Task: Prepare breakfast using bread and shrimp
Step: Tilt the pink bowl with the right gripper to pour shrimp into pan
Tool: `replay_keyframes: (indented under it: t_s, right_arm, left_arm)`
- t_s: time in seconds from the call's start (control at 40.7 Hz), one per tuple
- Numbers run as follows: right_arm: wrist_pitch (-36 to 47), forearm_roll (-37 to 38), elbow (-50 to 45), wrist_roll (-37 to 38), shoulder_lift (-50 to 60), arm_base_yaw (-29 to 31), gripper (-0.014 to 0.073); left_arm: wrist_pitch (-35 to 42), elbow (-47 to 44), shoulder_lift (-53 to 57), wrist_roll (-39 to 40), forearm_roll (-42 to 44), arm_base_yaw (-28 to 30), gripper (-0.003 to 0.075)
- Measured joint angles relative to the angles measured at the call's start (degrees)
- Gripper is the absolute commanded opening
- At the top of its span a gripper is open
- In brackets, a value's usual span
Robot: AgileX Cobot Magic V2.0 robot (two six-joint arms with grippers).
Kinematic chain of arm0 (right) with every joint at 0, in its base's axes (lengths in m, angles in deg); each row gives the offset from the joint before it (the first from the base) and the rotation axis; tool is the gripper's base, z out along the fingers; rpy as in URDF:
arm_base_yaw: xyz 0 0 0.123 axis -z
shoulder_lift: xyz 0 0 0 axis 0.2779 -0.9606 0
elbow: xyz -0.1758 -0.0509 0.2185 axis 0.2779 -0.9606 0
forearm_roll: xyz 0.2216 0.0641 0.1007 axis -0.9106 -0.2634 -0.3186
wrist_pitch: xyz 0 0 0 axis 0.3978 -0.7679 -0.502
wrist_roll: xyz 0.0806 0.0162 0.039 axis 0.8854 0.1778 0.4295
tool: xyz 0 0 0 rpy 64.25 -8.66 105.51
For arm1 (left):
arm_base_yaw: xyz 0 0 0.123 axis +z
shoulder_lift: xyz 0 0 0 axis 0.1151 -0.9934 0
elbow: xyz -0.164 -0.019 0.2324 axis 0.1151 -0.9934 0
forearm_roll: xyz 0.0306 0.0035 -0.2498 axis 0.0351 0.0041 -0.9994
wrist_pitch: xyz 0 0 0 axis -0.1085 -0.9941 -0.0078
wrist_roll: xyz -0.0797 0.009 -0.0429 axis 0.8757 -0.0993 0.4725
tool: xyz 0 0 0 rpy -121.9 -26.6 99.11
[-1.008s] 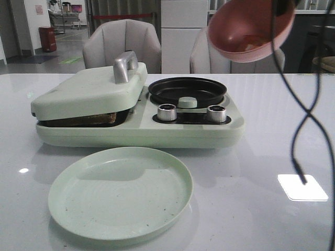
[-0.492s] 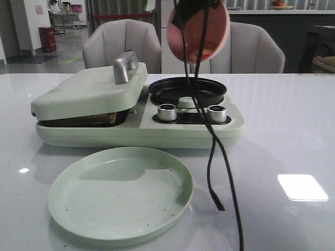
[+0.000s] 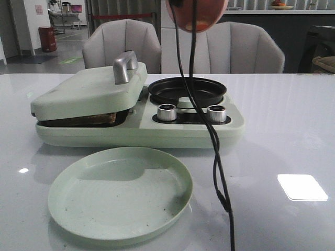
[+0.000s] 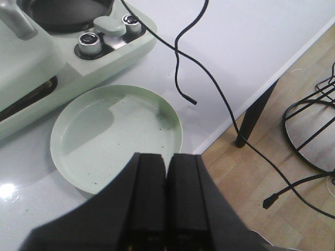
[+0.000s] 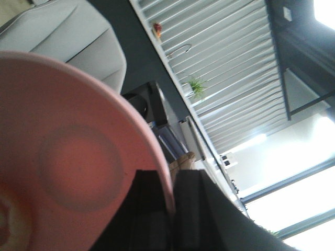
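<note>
While the right end effector [image 5: 170,209] pinches the pink bowl's [image 3: 198,13] rim above the black pan [image 3: 187,91], a shrimp [image 3: 192,25] lies inside; the left end effector [image 4: 167,196] is closed, empty.

The pink bowl [image 3: 198,14] is now tipped steeply above the black pan [image 3: 187,91], having been carried leftward from the right. The dangling cables [image 3: 209,120] are swung across the appliance's knobs [image 3: 191,112].
</note>
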Motion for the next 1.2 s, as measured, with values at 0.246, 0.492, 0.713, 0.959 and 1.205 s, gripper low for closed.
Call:
replay_keyframes:
  t_s: [0.246, 0.492, 0.713, 0.959, 1.205]
  right_arm:
    - [-0.2, 1.1, 1.1, -0.3, -0.5, -0.1, 0.0048]
    - [-1.7, 1.5, 1.5, -4.6, -7.4, -0.1, 0.0048]
    - [-1.9, 0.6, 1.5, -5.9, -11.1, -0.1, 0.0048]
    - [-2.4, 0.5, 1.5, -5.9, -7.3, -0.1, 0.0048]
    - [-3.3, -21.5, 1.2, -6.0, 4.4, 0.8, 0.0048]
  left_arm:
    - [0.0, 0.0, 0.0, 0.0, 0.0, 0.0, 0.0101]
    - [0.0, 0.0, 0.0, 0.0, 0.0, 0.0, 0.0101]
    - [0.0, 0.0, 0.0, 0.0, 0.0, 0.0, 0.0101]
    - [0.0, 0.0, 0.0, 0.0, 0.0, 0.0, 0.0101]
    - [0.0, 0.0, 0.0, 0.0, 0.0, 0.0, 0.0101]
